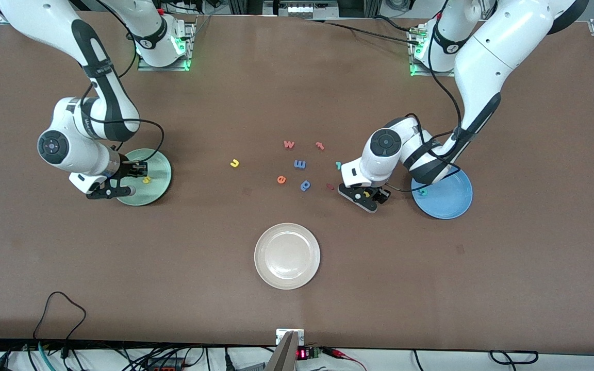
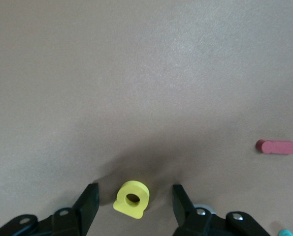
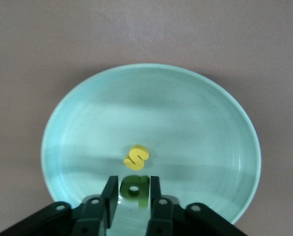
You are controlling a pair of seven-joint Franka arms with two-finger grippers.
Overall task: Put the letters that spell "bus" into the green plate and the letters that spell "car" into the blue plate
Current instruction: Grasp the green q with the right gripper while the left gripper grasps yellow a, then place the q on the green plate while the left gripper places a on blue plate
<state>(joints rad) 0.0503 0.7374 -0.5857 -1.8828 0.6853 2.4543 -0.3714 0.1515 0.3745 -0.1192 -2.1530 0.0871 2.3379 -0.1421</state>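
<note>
My right gripper (image 3: 132, 184) hangs low over the green plate (image 3: 151, 98), its fingers open only a crack around the dark green "b" (image 3: 135, 189). The yellow "s" (image 3: 136, 157) lies in that plate (image 1: 155, 159) just past the "b". My left gripper (image 2: 135, 196) is down at the table beside the blue plate (image 1: 449, 203). It stands open astride the yellow "a" (image 2: 132, 199), with a gap on each side. The teal "c" (image 1: 423, 192) lies in the blue plate. The teal "r" (image 1: 337, 165) and the yellow "u" (image 1: 234, 163) lie on the table.
Loose letters lie mid-table: a red "t" (image 1: 320, 145), a "w" (image 1: 289, 144), a blue letter (image 1: 300, 164), an orange one (image 1: 281, 179), a blue "p" shape (image 1: 305, 185) and a small red piece (image 2: 279, 147). A cream-white plate (image 1: 287, 256) sits nearer the front camera.
</note>
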